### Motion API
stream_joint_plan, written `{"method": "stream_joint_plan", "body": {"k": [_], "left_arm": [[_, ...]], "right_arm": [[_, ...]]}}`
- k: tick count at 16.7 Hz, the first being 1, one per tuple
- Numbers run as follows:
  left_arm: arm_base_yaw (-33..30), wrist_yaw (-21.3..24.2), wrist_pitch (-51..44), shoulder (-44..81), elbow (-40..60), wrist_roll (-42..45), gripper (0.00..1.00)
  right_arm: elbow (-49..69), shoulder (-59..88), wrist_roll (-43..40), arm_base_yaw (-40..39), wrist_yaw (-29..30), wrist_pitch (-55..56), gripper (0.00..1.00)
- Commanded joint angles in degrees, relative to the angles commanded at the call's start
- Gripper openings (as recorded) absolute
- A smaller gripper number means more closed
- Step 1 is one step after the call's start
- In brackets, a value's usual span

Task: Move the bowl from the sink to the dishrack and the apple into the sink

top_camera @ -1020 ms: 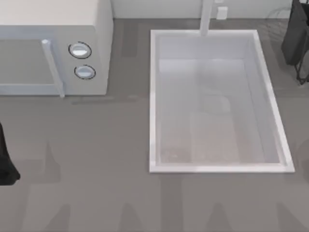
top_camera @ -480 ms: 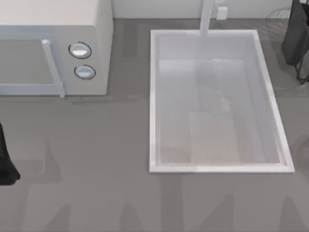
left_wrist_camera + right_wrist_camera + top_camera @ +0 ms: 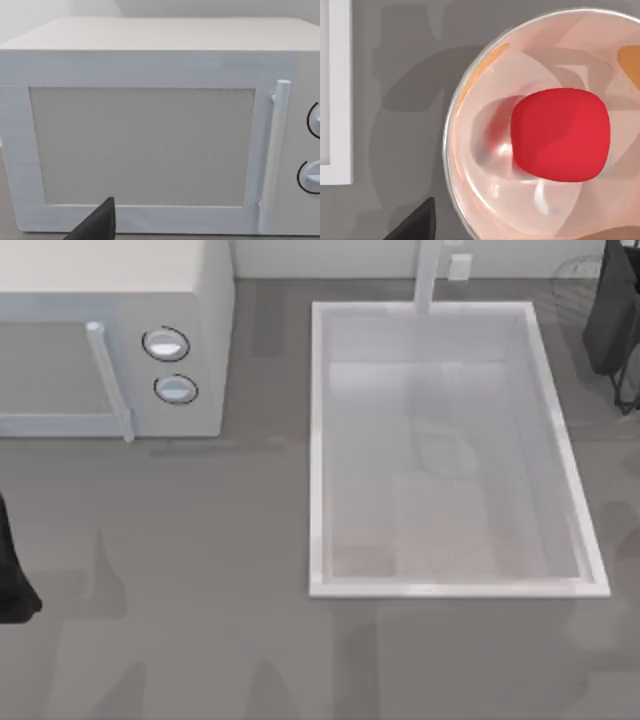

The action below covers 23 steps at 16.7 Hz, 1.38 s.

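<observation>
We begin at the right hand (image 3: 415,225). A dark part of it reaches in at the edge of the right wrist view, and we cannot tell whether it is spread or pressed together. It holds nothing that we can see. It hangs above the bowl (image 3: 485,165), looking straight down into it.

The bowl is a glossy, translucent vessel, here showing a pale pinkish tint with an orange trace at the rim. It stands upright on the grey counter (image 3: 395,50), outside the sink (image 3: 340,75) and near the white rim, not touching it. The apple (image 3: 560,135) lies inside the bowl, on its floor, red and whole.

From above, the sink (image 3: 315,440) holds nothing that we can make out, below its faucet (image 3: 428,275). The dishrack (image 3: 612,320) stands at the far right of the counter (image 3: 200,540), beyond the sink's right rim, partly cut by the edge of the view. We see no bowl in the part that shows.

The left arm (image 3: 10,575) is parked at the counter's left edge. The left hand (image 3: 97,222) faces the door of the microwave (image 3: 150,125), and its state we likewise cannot tell.

Our assessment:
- **Apple:** it is not in the sink, so that half of the task is outstanding.
- **Bowl:** it is out of the sink but not on the dishrack, so that half is at best partly done.
- **Likely next step:** the right hand appears placed to take the apple out of the bowl.
</observation>
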<state>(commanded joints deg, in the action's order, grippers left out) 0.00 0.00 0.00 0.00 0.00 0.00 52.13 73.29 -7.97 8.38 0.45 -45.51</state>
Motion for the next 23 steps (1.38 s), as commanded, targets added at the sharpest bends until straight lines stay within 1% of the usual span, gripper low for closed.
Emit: {"method": "stream_joint_plan", "body": {"k": [3, 6, 9, 13, 16, 18, 23], "left_arm": [[0.0, 0.0, 0.0, 0.0, 0.0, 0.0, 1.0], [0.0, 0.0, 0.0, 0.0, 0.0, 0.0, 1.0], [0.0, 0.0, 0.0, 0.0, 0.0, 0.0, 1.0], [0.0, 0.0, 0.0, 0.0, 0.0, 0.0, 1.0], [0.0, 0.0, 0.0, 0.0, 0.0, 0.0, 1.0], [0.0, 0.0, 0.0, 0.0, 0.0, 0.0, 1.0], [0.0, 0.0, 0.0, 0.0, 0.0, 0.0, 1.0]], "right_arm": [[9.42, 13.59, -1.36, 1.49, -0.01, -8.17, 1.0], [16.47, 22.53, -2.31, 2.55, -0.22, -13.88, 1.0], [20.07, 26.58, -2.76, 3.08, -0.41, -16.61, 1.0], [20.35, 26.87, -2.8, 3.12, -0.43, -16.81, 1.0], [19.56, 27.11, -2.76, 2.79, -0.37, -15.73, 1.0], [17.53, 28.61, -2.67, 2.84, -0.27, -12.4, 1.0], [9.8, 34.86, -2.48, 2.95, -0.25, 3.0, 1.0]]}}
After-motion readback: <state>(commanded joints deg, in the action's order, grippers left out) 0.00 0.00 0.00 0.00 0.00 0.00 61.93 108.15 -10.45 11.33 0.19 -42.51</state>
